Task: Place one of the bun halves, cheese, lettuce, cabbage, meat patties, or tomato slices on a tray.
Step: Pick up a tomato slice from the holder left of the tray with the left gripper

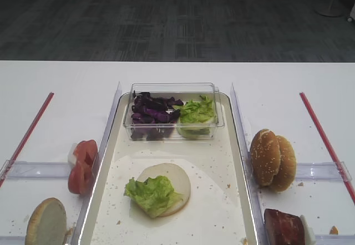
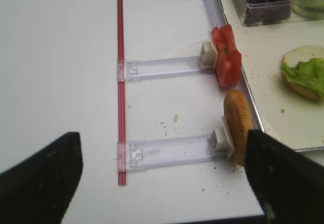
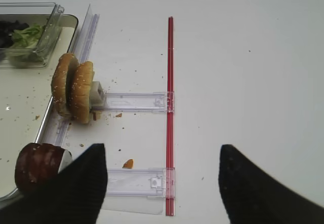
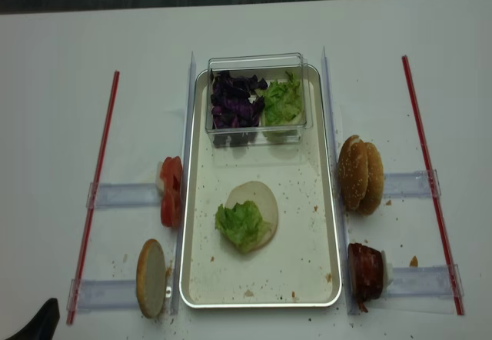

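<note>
Both claws spread wide and empty, hanging back off the tray with the burger half built.

The right gripper has its dark fingers far apart with nothing between them, hovering over bare table right of the tray; the left gripper is just as wide, well above the table on the tray's left side. On the tray floor lies a flat bun half with a lettuce leaf on it. Just right of the tray stand the seeded bun halves and a meat patty; just left, the tomato slices and another bun half. The cabbage sits in the clear tub at the tray's far end. I'd guess patty or tomato comes next: come down squarely over the upright piece, pinch its flat faces, lift clear of the holder.
</note>
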